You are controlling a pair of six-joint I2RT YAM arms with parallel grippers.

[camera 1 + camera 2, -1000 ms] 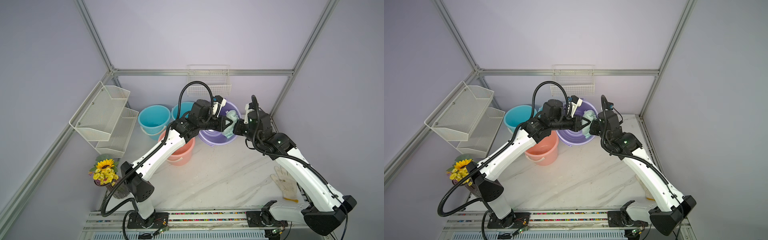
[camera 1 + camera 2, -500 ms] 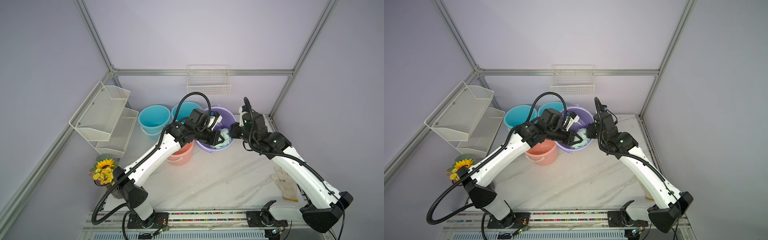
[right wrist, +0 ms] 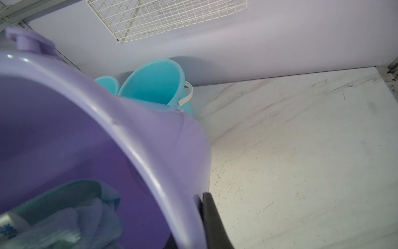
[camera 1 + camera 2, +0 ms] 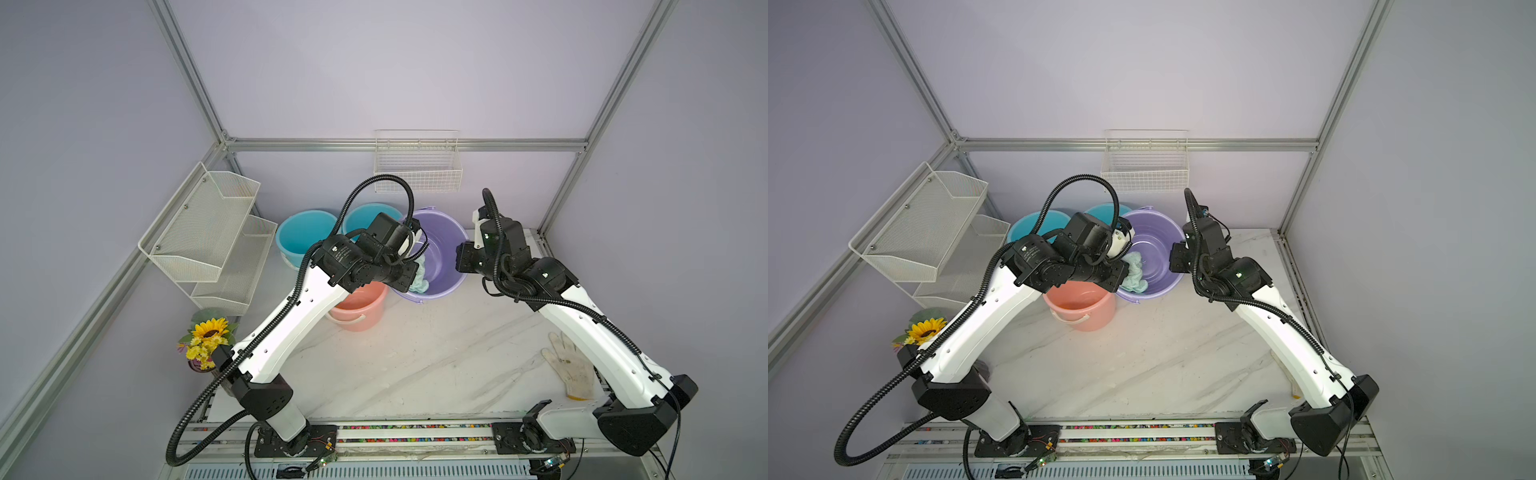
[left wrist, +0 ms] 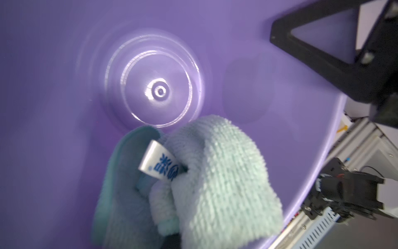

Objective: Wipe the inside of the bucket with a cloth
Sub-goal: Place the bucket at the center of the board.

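Purple bucket (image 4: 446, 253): barely shifted; right pincer (image 3: 193, 228) clamps its rim.
Cloth (image 5: 215, 176): left pincer (image 5: 171, 237) pinches it; swept from right to left wall.
Meaning: wipe stroke underway, likely.

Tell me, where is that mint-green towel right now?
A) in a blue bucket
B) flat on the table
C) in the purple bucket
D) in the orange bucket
C: in both top views the cloth sits inside the purple bucket, against its inner wall.
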